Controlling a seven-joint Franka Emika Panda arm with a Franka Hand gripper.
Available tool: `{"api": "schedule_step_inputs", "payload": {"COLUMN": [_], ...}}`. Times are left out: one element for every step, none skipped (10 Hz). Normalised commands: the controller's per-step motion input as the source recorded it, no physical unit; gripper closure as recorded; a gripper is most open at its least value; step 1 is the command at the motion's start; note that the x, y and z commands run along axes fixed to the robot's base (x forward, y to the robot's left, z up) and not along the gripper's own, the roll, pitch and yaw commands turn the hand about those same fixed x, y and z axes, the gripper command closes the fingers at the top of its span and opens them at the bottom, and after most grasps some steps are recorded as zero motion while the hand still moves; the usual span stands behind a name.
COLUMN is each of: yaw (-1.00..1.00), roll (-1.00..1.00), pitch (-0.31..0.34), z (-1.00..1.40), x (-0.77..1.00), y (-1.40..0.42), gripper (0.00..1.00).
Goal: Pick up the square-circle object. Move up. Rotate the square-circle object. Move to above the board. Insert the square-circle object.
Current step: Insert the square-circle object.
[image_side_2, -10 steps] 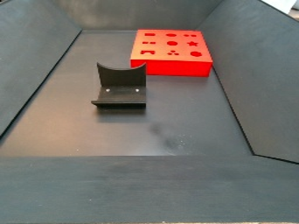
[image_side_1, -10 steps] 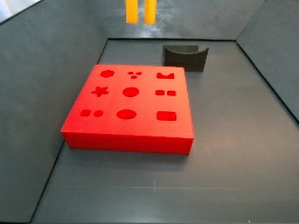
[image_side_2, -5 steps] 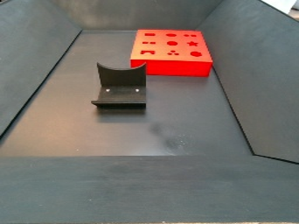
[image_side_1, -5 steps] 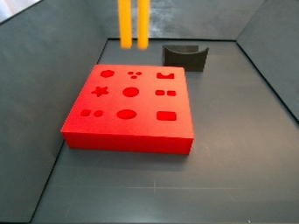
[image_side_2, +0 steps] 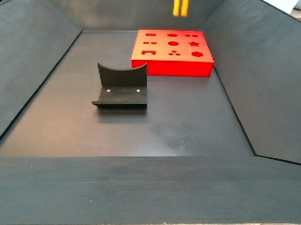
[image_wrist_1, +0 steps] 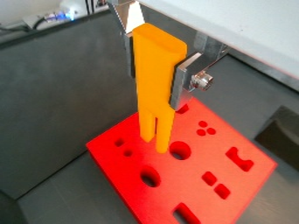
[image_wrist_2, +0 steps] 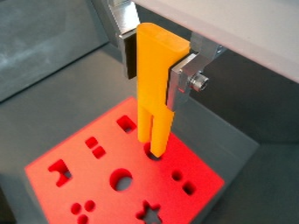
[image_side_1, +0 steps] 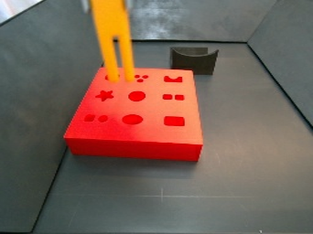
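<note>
The square-circle object [image_wrist_1: 155, 83] is a long orange-yellow peg, hanging upright. My gripper [image_wrist_1: 158, 74] is shut on its upper part, with a silver finger [image_wrist_1: 184, 77] on each side; this also shows in a wrist view [image_wrist_2: 152, 74]. The peg's forked lower end [image_wrist_2: 152, 144] hangs just above the board [image_wrist_2: 158, 179], close to a round hole. In a side view the peg [image_side_1: 110, 37] is over the back left part of the red board [image_side_1: 153, 108]. In a side view only the peg's tip [image_side_2: 180, 7] shows, above the board [image_side_2: 177, 64]. The gripper is out of frame in the second side view.
The dark grey curved holder [image_side_1: 193, 58] stands behind the board to the right, and shows nearer the camera in a side view [image_side_2: 120, 85]. Grey walls enclose the dark floor on all sides.
The peg has moved from the back of the bin, leftwards and lower, to over the board's back left part. Its tip has come into view in the second side view.
</note>
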Motion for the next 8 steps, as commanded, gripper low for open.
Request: {"api": "schedule_step_inputs", "payload": {"yaw": [0.00, 0.02, 0.08, 0.19, 0.20, 0.16, 0.16, 0.13], "roll": [-0.12, -0.22, -0.27, -0.11, 0.00, 0.00, 0.00, 0.00], "pitch": [-0.300, -0.224, -0.146, -0.139, -0.093, -0.033, -0.033, 0.000], "z": [-0.51, -0.43, -0.43, -0.29, -0.21, -0.19, -0.26, -0.25], "x": [-0.50, -0.50, -0.40, -0.17, -0.11, -0.03, -0.07, 0.00], "y": [0.00, 0.00, 0.00, 0.00, -0.04, -0.05, -0.02, -0.07], "gripper": [1.00, 1.00, 1.00, 1.00, 1.00, 1.00, 1.00, 1.00]}}
